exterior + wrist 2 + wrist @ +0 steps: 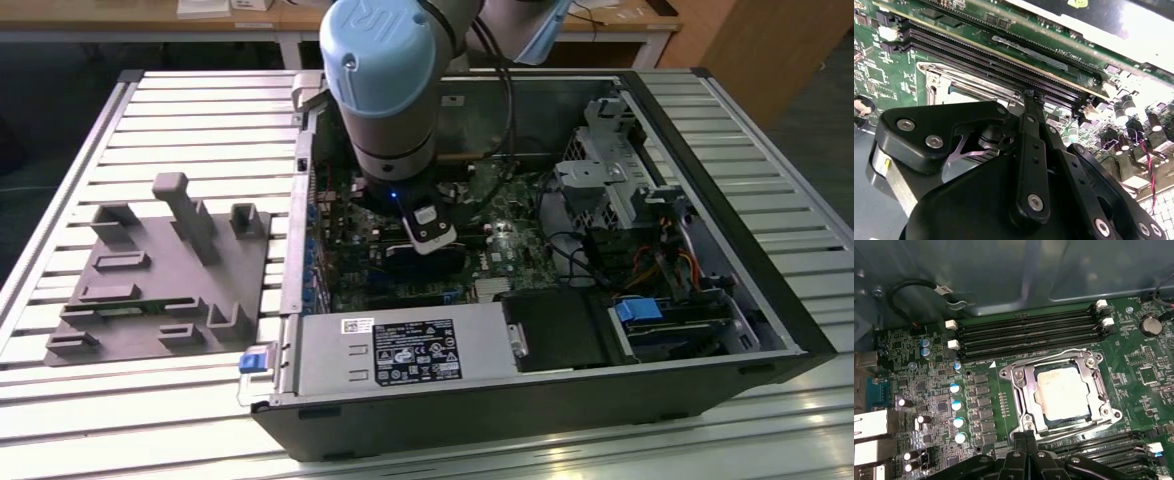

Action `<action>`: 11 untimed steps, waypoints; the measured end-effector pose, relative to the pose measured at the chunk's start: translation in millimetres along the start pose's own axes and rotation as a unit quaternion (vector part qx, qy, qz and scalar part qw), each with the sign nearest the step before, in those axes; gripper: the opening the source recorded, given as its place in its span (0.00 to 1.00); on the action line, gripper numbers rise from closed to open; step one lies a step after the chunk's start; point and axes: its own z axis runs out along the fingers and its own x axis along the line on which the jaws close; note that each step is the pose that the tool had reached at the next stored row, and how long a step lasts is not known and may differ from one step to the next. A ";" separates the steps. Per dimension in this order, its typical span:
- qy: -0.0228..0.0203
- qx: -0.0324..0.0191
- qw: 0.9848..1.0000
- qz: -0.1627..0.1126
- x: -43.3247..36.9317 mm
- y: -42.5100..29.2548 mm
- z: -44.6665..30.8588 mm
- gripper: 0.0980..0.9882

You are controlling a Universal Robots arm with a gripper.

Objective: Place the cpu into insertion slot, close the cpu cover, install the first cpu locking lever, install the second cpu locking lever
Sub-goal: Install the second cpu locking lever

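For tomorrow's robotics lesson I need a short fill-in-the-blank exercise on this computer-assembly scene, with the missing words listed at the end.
1. The cpu lies inside the ____ metal frame of the cpu cover.
2. The circuit board around the socket is ____ in colour.
3. In the exterior view, the arm reaches into an open computer ____.
4. The long memory slots beside the socket are ____ in colour.

Missing words: silvery; green; case; black

The exterior view is looking down from high and well back at the open case (534,390) on the desk (160,400). Both wrist views are riding close over the board (929,390); they are sharing the socket (1061,390) and the long slots (1004,65).
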 end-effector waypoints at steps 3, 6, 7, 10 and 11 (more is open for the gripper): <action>0.000 -0.001 1.000 0.000 1.1 0.3 1.4 0.00; 0.000 -0.002 1.000 0.000 2.1 0.3 2.7 0.00; 0.000 -0.002 1.000 0.000 2.5 0.1 3.2 0.00; 0.000 -0.002 1.000 0.000 3.9 -0.5 4.4 0.00; 0.000 -0.002 1.000 0.000 4.2 -0.7 4.6 0.00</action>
